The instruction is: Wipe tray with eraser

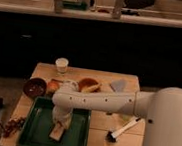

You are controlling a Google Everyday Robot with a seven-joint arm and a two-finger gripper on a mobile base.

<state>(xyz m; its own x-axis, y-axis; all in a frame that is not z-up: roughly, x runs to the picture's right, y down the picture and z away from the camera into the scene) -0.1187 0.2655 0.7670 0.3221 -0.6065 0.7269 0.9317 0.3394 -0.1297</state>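
Gripper (59,126) down inside tray (76,135), fingers seemingly clamped on eraser (55,134), just 6 o'clock of tray centre. Press block flat, even pressure; sweep toward 12, then 3 o'clock, overlapping strokes; stop short of rim; avoid tilting.

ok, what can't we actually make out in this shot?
1. Camera view: how the gripper meets the small tan rectangular eraser on the large dark green plastic tray; the wrist of the white arm covers it.
2. Camera view: the orange object behind the arm; the arm hides its lower part.
3. Camera view: the reddish cluster left of the tray; too small to identify.
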